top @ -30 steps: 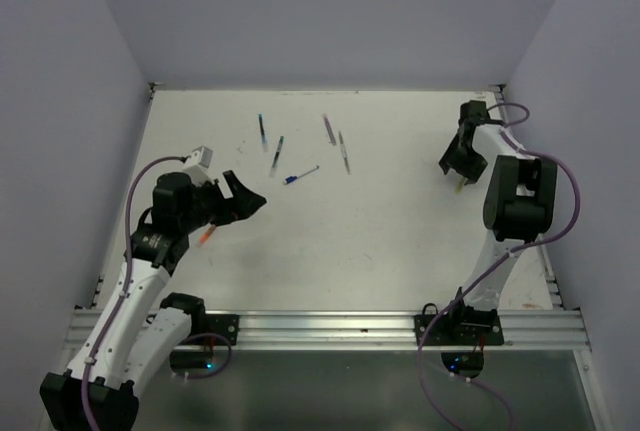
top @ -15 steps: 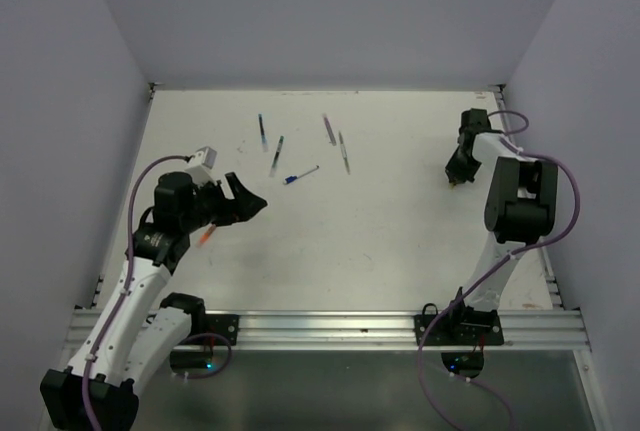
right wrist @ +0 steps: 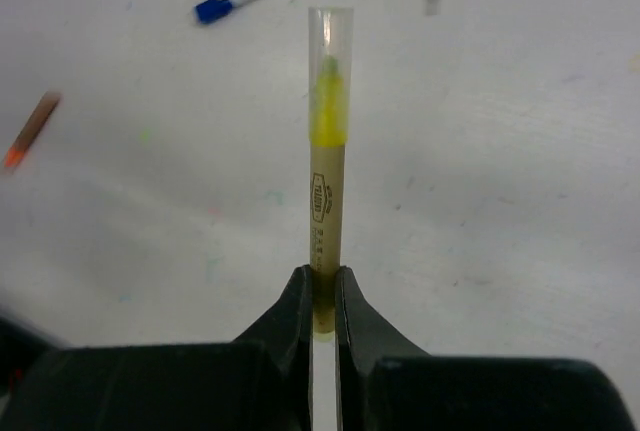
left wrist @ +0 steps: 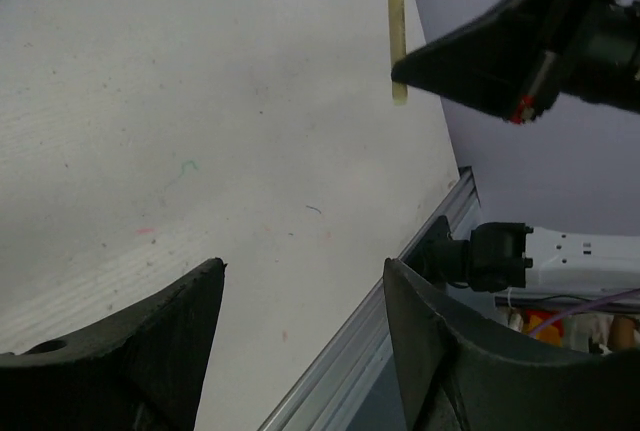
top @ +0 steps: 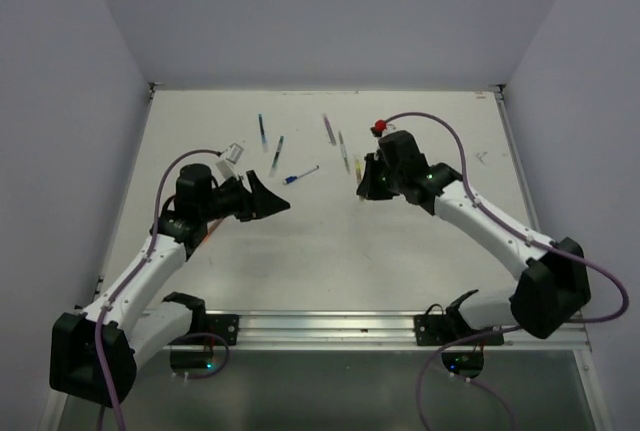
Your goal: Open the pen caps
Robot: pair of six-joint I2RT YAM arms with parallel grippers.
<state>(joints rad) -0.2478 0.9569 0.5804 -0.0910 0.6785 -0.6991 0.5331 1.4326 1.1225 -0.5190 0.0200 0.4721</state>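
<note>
My right gripper (right wrist: 322, 276) is shut on the lower end of a yellow pen (right wrist: 326, 191), held above the table near its middle. The pen's pale, see-through cap (right wrist: 330, 31) sits on its far tip. In the left wrist view the same yellow pen (left wrist: 397, 21) sticks out of the right gripper (left wrist: 400, 76). My left gripper (left wrist: 300, 271) is open with nothing between its fingers. From above, the left gripper (top: 275, 196) faces the right gripper (top: 366, 187) across a gap. A blue-capped pen (top: 300, 175) lies on the table between them, farther back.
More pens lie at the back of the table: a dark blue one (top: 262, 131), a teal one (top: 277, 154), a purple one (top: 328, 128) and a grey one (top: 344, 151). An orange-red pen (right wrist: 30, 129) lies to the left. The metal rail (top: 330, 329) runs along the near edge.
The right arm swung from the table's right edge to the middle, and its gripper closed on the yellow pen. The left arm moved a little right and its jaws narrowed somewhat.
</note>
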